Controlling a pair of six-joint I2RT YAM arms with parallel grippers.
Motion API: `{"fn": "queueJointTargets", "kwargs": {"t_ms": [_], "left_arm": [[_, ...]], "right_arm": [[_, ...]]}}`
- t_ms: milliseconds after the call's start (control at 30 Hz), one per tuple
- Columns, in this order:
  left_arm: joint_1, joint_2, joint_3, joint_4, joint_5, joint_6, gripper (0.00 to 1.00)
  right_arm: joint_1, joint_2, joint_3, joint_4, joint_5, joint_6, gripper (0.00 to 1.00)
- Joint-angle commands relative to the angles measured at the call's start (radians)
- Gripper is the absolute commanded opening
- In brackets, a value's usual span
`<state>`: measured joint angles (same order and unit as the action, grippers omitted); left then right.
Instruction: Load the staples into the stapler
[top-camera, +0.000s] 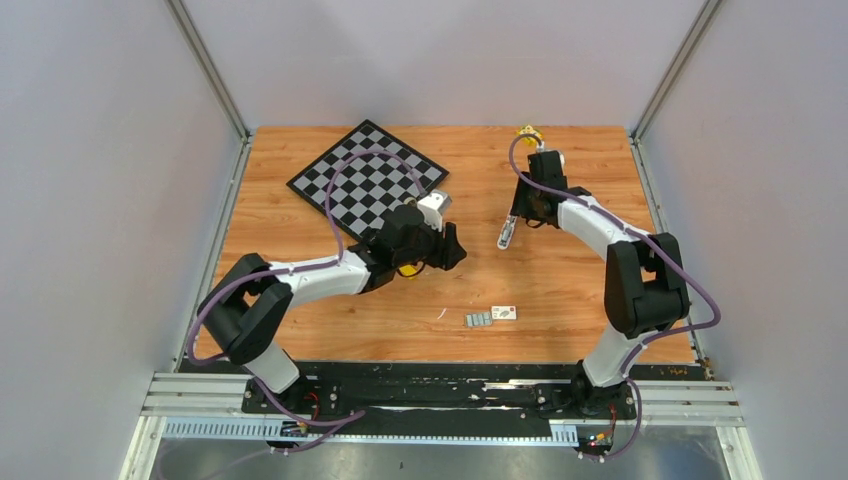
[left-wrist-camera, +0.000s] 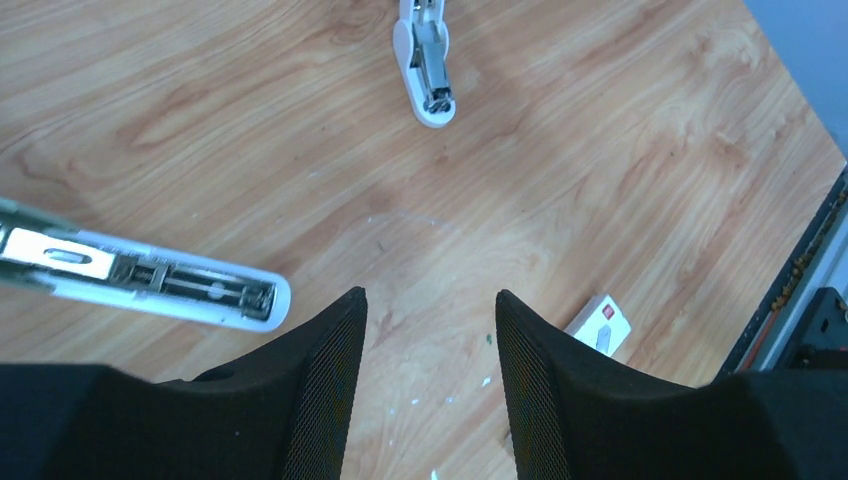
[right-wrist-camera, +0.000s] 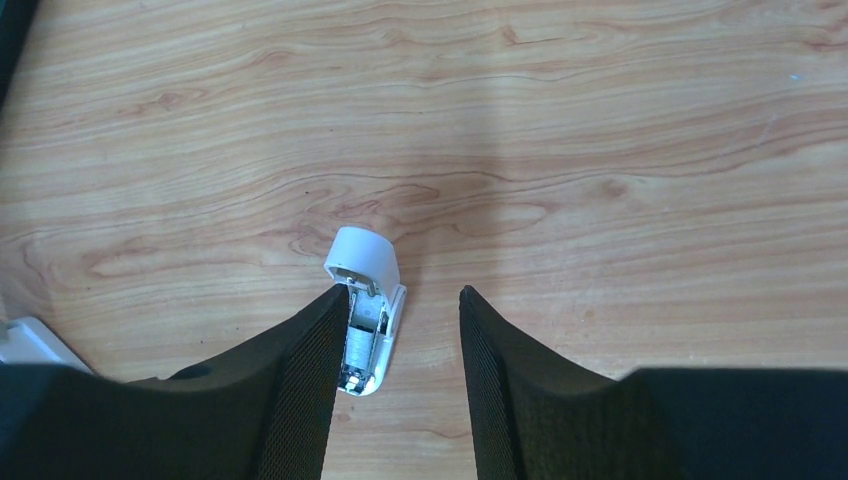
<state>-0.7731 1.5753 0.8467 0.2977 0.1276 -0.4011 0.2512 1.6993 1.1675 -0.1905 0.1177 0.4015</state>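
The stapler (top-camera: 507, 235) lies on the wooden table, small and white, its top flipped up and its metal tray showing (right-wrist-camera: 365, 262). My right gripper (right-wrist-camera: 400, 290) stands open over it. The stapler lies below the left finger (right-wrist-camera: 310, 370), with a clear gap to the other finger. The left wrist view shows the same stapler far ahead (left-wrist-camera: 428, 75). Several grey strips of staples (top-camera: 479, 319) lie near the front edge. My left gripper (left-wrist-camera: 430, 292) is open with nothing between its fingers, hovering over bare wood.
A small white labelled box (top-camera: 504, 313) (left-wrist-camera: 603, 322) sits beside the staples. A long white piece with an open metal channel (left-wrist-camera: 150, 280) lies left of my left gripper. A checkerboard (top-camera: 367, 177) lies at the back left. A yellow block (top-camera: 408, 269) sits under the left arm.
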Motion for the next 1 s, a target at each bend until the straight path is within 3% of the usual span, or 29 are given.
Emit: {"fn": "queueJointTargets", "kwargs": {"t_ms": [0, 967], "left_arm": [[-0.015, 0.072, 0.068, 0.106, -0.024, -0.010, 0.53], [-0.019, 0.100, 0.072, 0.087, -0.022, 0.002, 0.52]], "right_arm": [[-0.026, 0.017, -0.035, 0.032, -0.100, -0.042, 0.48], [-0.026, 0.110, -0.085, 0.128, -0.119, -0.064, 0.46]]}}
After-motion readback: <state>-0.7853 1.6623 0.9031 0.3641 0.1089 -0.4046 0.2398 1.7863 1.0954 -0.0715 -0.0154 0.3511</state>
